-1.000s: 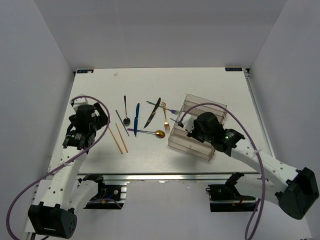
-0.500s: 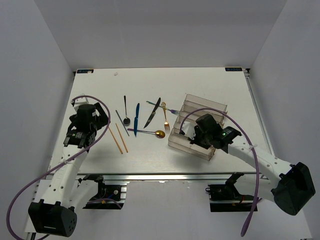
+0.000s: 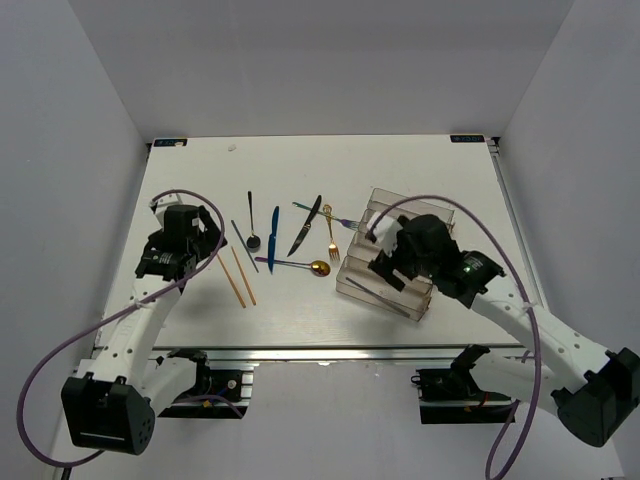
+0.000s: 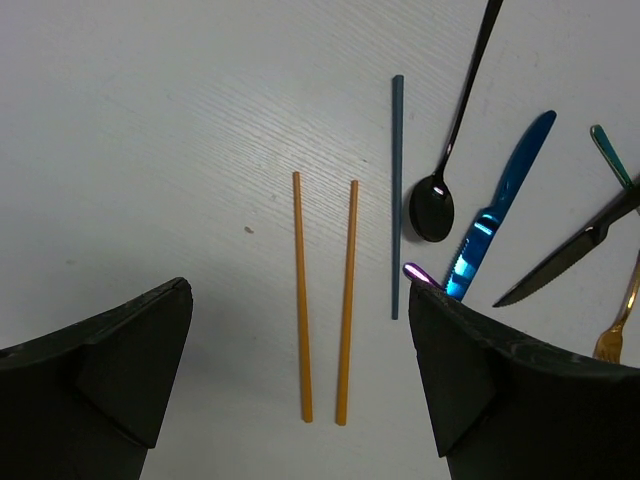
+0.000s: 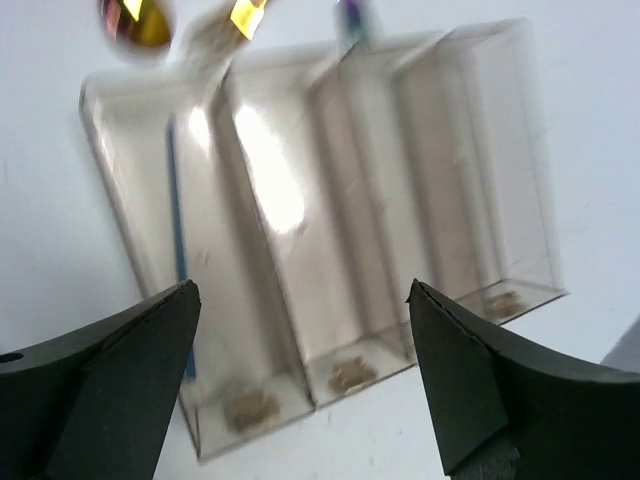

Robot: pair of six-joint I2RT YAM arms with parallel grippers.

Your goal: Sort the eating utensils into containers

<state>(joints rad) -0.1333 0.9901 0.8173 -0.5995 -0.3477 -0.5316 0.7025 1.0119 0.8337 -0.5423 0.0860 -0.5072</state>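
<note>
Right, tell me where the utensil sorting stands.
Done: one grey chopstick lies in an end compartment of the organizer tray. In hand: nothing; the right gripper is open above the tray, the left gripper open over the wooden chopsticks. Left on the table: those, the second grey chopstick, black spoon, blue knife, black knife, gold fork, purple-handled spoon, iridescent fork.

Clear tray [image 5: 460, 180] below the right gripper [image 5: 302, 290], fingers spread wide
A thin bluish stick [image 5: 178, 230] lies lengthwise in the leftmost compartment; a blurred gold spoon bowl [image 5: 137, 20] sits just past the tray's far left corner.
</note>
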